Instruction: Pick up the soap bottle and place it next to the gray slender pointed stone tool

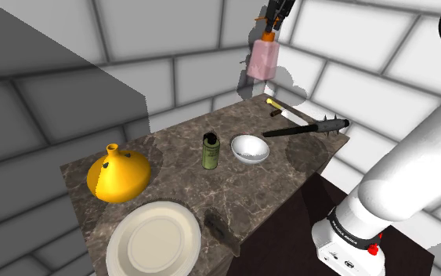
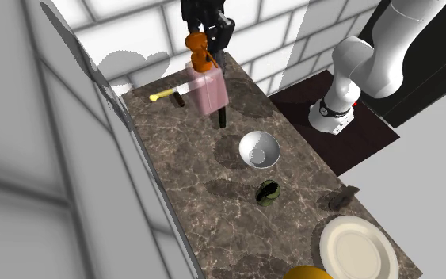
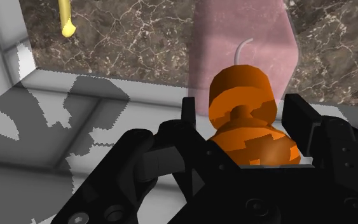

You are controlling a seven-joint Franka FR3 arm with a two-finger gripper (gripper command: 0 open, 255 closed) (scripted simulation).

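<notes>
The gripper (image 1: 271,30) is gripping the bottle (image 1: 263,59) by its orange pump (image 1: 269,36). In the wrist view the two fingers (image 3: 308,124) are pressing in on the pump from either side, with only that width between them. The pink body is hanging below them, roughly upright and clear of the counter (image 1: 175,179). It is hovering above the counter's far end, close to the wall corner and near the mace (image 1: 305,129).

The tool (image 1: 217,223) is lying at the other end of the counter, close to the edge and just beside the plate (image 1: 186,227). From the bottle it is sitting at about 7 o'clock in the shoulder view and about 4 o'clock in the second exterior view. Its long axis is running roughly from 11 to 5 o'clock in the shoulder view.

The bowl (image 1: 250,149) and the can (image 1: 210,153) are standing between the two ends, near that line of travel. The carry is therefore likely calling for height over both. The landing spot probably wants to be on the tool's 12 o'clock side, since the plate and the edge are crowding the others.
</notes>
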